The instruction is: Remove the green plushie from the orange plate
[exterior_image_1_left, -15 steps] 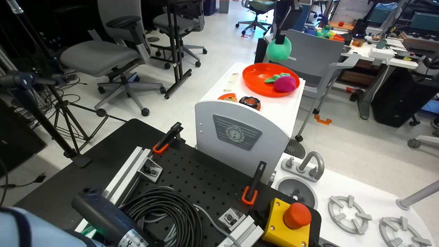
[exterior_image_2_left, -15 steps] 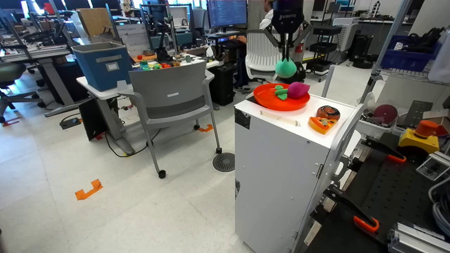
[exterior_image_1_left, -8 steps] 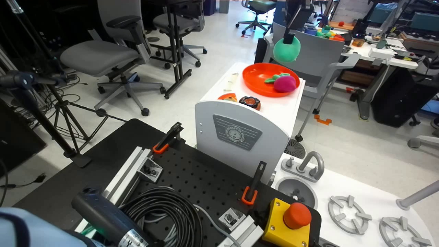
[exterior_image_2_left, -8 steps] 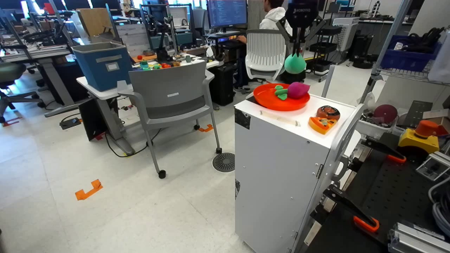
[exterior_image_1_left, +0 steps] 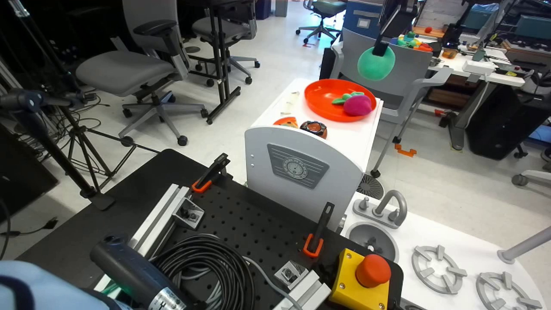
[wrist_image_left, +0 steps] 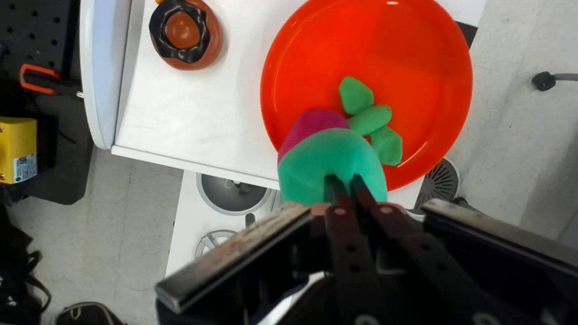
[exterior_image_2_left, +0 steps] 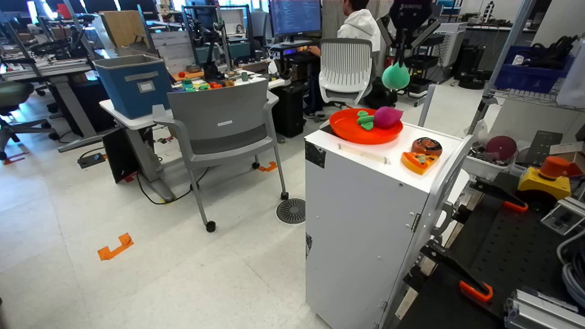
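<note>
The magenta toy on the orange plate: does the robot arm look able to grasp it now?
Probably not: the tool holds the green plushie, which must likely be released before grasping the magenta toy.

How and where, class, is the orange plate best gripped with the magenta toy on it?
From above, probably, pinching the orange plate by its rim near the pale strip: the rim stands up, and the magenta toy lies toward another edge. The end effector should first release the green plushie.
</note>
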{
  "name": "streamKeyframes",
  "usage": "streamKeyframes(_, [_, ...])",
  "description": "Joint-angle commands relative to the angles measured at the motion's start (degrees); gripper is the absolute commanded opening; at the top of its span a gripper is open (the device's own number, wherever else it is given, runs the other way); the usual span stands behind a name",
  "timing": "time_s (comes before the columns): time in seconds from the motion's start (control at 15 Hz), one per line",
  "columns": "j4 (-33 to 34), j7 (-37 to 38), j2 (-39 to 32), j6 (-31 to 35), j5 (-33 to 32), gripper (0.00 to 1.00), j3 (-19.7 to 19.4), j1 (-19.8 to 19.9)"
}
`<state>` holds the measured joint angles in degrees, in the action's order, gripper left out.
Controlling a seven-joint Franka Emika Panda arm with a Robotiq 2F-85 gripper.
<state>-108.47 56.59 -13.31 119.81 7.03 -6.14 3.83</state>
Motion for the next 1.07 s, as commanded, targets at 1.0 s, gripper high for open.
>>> streamKeyframes(1.0, [-2.8, -1.0, 1.2, 2.4, 7.9, 0.01, -3.1, 4.3])
